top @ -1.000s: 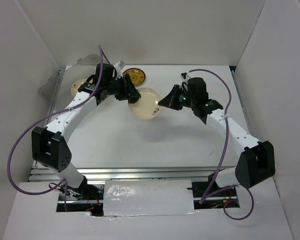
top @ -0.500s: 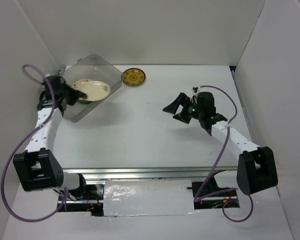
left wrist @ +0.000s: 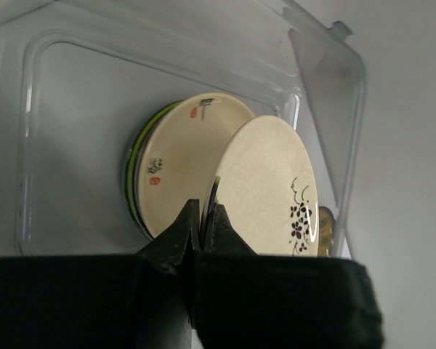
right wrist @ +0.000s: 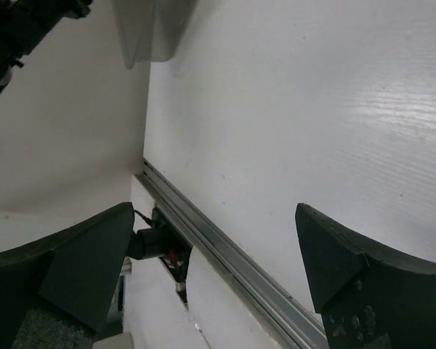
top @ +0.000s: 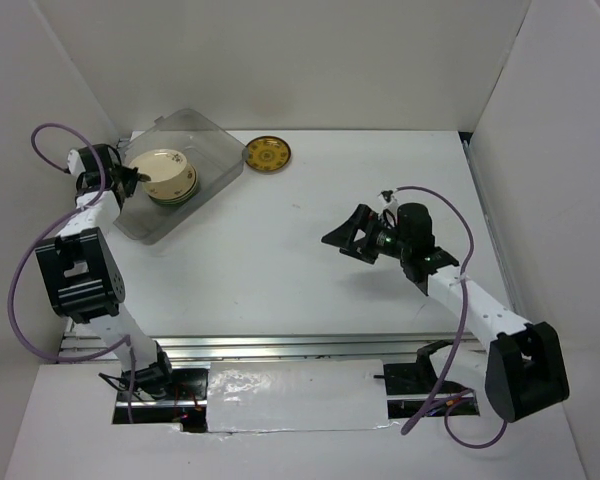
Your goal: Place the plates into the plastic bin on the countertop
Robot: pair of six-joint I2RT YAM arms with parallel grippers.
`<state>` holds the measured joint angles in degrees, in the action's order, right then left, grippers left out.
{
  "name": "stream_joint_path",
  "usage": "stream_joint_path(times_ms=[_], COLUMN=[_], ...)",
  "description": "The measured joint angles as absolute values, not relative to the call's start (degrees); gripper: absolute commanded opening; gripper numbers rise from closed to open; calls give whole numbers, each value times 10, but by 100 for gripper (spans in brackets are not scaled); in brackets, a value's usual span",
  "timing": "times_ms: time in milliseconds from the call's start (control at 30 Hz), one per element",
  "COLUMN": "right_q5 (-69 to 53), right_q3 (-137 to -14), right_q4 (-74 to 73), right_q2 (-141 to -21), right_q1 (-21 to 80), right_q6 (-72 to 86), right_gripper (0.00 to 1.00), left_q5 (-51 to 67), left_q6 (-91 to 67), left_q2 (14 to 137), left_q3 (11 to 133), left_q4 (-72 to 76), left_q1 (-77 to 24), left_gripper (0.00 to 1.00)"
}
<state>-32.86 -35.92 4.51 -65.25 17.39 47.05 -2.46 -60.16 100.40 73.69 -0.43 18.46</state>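
The left arm [top: 85,230] reaches to the far left corner of the desk [top: 280,270], where the bin [top: 218,150] sits at an angle near the left wall. The left jaws are inside the bin and pinched narrow on the rim of 1 cream plate [left wrist: 269,189] with a black flower sprig. This plate stands tilted on edge, its face turned away from the stack behind it and its lower rim gripped between the jaws.

Just behind it is a stack [left wrist: 182,160] on the bin floor. The top plate of the stack is cream with small red and black marks. A lime green plate [left wrist: 134,171] shows as a thin edge beneath it, with a darker edge lower down. How many plates the stack holds cannot be told. From above, the cream plates cover most of the stack, and only a green crescent shows at its near side.

1 gold plate [top: 267,153] lies flat on the desk, just beside the bin's right corner and outside it.

The right arm [top: 450,280] is over the right half of the desk, well apart from the bin. The right jaws are spread wide with nothing between them and point toward the left. Its wrist view shows bare desk, the metal rail [right wrist: 232,251] along the near edge, and a corner of the bin at the top.
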Motion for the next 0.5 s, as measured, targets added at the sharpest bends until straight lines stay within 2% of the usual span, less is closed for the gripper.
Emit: stream_joint_path(times_ms=[33,67,133,167,200,233,367,500], right_q5=[-330,-332,-333,-333,-333,-333,-332,-332], right_q3=[-359,-359,-359,-359,-359,-359,-359,-360], right_q4=[44,43,41,39,36,34,34,48], right_q2=[-641,-632,-610,-599,-590,-582,-571,-615], right_q1=[175,175,177,178,180,181,184,185], right_q6=[469,467,464,463,461,458,451,453], right_gripper=[100,100,100,100,100,100,100,100], left_q5=[-25,-26,-27,-24,-20,-18,-17,-30], left_q6=[-602,-602,-600,-597,-591,-590,-578,-571], left_q2=[1011,1017,1026,1030,1037,1043,1056,1101], left_q3=[737,737,740,746,755,767,839,1044], left_q4=[-4,-5,-7,-11,-14,-15,-69,-225], left_q1=[185,186,187,187,187,186,174,165], left_gripper=[2,11,42,69,82,99,99,99])
